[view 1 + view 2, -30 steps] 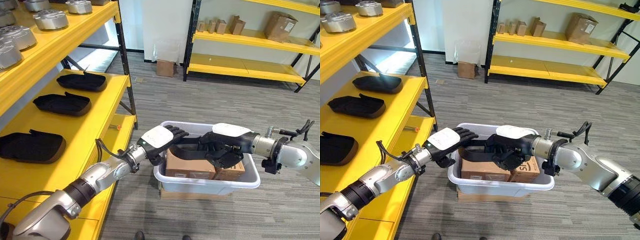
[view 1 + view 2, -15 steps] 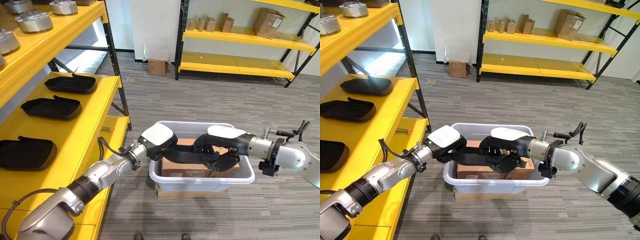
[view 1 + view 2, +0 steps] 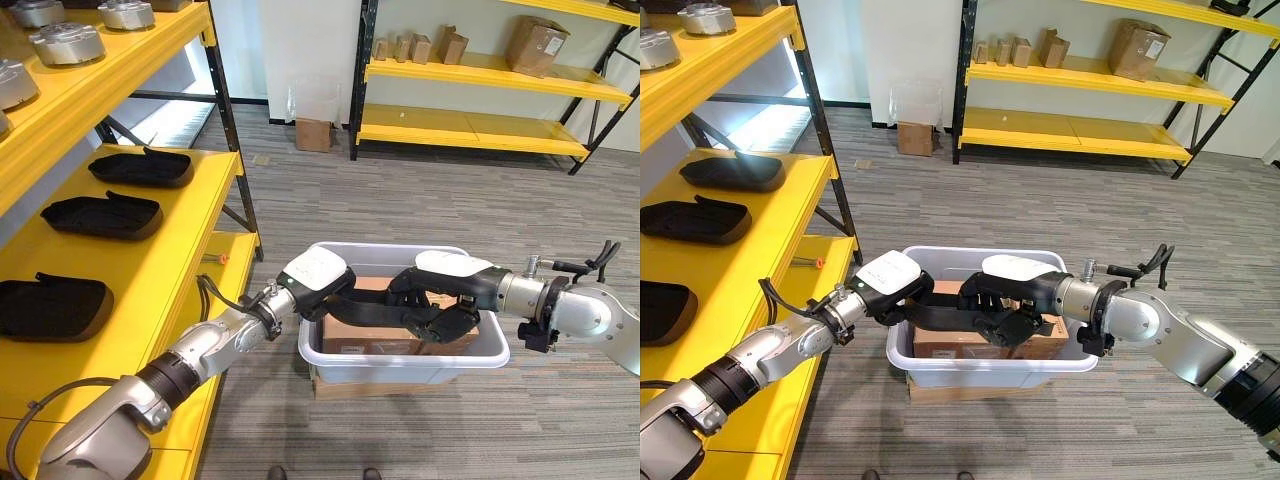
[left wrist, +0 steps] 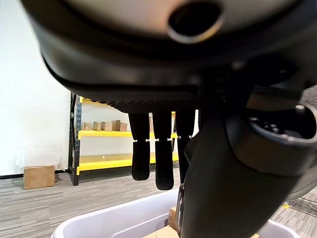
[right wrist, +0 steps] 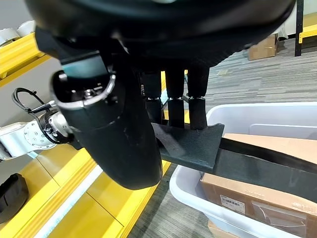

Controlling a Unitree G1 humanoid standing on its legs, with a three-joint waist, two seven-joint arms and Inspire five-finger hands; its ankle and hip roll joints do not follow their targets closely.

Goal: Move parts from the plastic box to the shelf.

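A long black moulded part (image 3: 378, 312) is held above the cardboard boxes (image 3: 362, 337) inside the white plastic box (image 3: 400, 358) on the floor. My right hand (image 3: 452, 272) is shut on its right half, fingers (image 5: 176, 91) over its top edge and thumb below the part (image 5: 198, 146). My left hand (image 3: 316, 274) rests at the part's left end by the box's left wall. Its fingers (image 4: 163, 158) hang straight in the left wrist view. The yellow shelf (image 3: 175, 245) stands to the left, with three similar black parts (image 3: 100, 215) in a row on it.
Silver round metal parts (image 3: 68, 42) sit on the upper level of the shelf. A flat cardboard piece (image 3: 380, 386) lies under the plastic box. A second yellow rack (image 3: 470, 130) with cardboard boxes stands at the back, with a small carton (image 3: 313, 134) on the grey floor.
The camera has shifted since a second ago. Both hands and the black part are still at about the same height. Nothing visibly differs over the last half second.
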